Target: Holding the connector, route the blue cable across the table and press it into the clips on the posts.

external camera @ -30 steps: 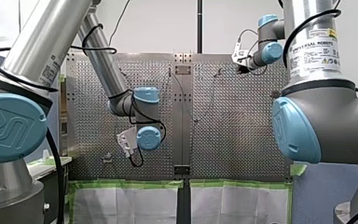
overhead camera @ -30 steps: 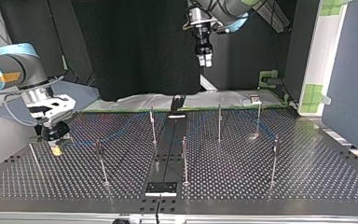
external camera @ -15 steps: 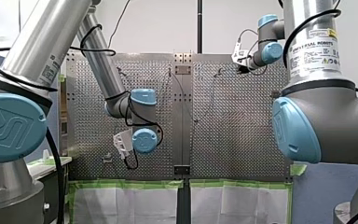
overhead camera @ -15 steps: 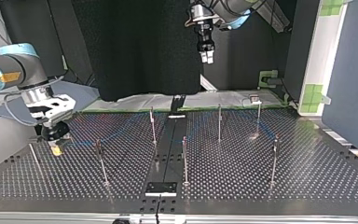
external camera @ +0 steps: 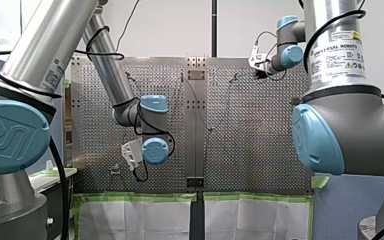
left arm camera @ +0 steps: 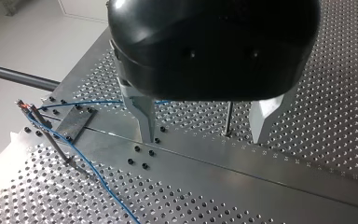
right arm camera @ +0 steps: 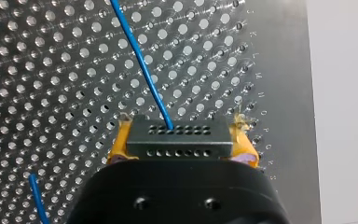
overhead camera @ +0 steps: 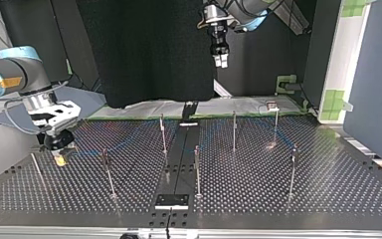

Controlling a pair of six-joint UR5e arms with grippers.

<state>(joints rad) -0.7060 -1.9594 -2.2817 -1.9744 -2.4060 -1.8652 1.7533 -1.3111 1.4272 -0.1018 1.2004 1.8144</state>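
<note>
In the right wrist view my right gripper (right arm camera: 181, 140) is shut on a dark, flat connector (right arm camera: 177, 138), held between its yellow pads (right arm camera: 116, 147). The blue cable (right arm camera: 140, 60) leaves the connector and runs away over the perforated plate. In the top view this gripper (overhead camera: 59, 153) sits low over the table at the left, and the faint blue cable (overhead camera: 122, 143) trails toward the middle posts. My left gripper (overhead camera: 222, 59) hangs high over the table's far side. Its metal fingers (left arm camera: 142, 112) stand open and empty, with the cable (left arm camera: 86, 161) clipped to a post (left arm camera: 46, 133) away to the left.
Several thin posts stand on the perforated table (overhead camera: 328, 179), among them post (overhead camera: 162, 130), post (overhead camera: 234, 130) and post (overhead camera: 292, 169). A dark strip (overhead camera: 176, 164) runs down the table's middle. A small bracket (overhead camera: 272, 105) sits at the far edge.
My left arm has drawn back and lifted its gripper a little in the top view, then come to rest. The right gripper and the connector have stayed put.
</note>
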